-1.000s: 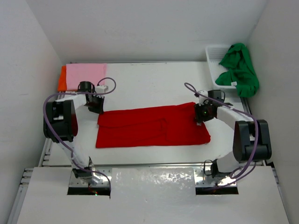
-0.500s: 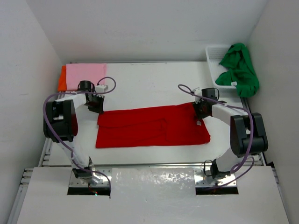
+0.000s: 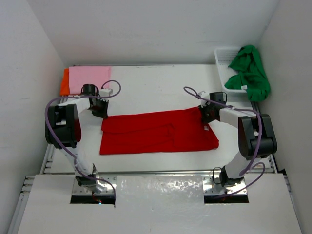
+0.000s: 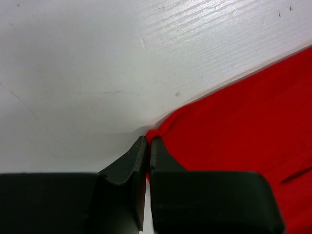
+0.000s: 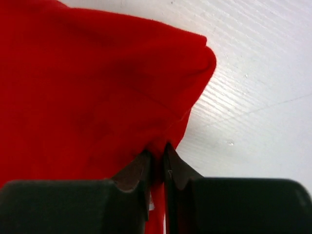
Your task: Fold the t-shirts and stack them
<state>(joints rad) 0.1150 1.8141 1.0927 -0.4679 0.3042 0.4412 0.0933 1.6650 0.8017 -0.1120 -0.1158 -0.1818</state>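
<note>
The red t-shirt (image 3: 158, 131) lies spread in a wide band across the middle of the table. My left gripper (image 3: 101, 112) is shut on its far left corner, and red cloth (image 4: 155, 132) pokes out between the fingertips. At the far right corner my right gripper (image 3: 206, 115) is shut on a pinch of the red t-shirt (image 5: 97, 87), which bunches up in front of the jaws. A folded pink t-shirt (image 3: 89, 77) lies on an orange t-shirt (image 3: 64, 82) at the back left. The green t-shirt (image 3: 249, 70) hangs over the basket at the back right.
A white mesh basket (image 3: 223, 61) stands in the back right corner under the green t-shirt. White walls close in on the left, back and right. A shiny plate (image 3: 158, 187) runs between the two arm bases at the near edge.
My right gripper has moved toward the shirt's far right corner and closed on the cloth there. The left gripper has stayed shut on the left corner.
</note>
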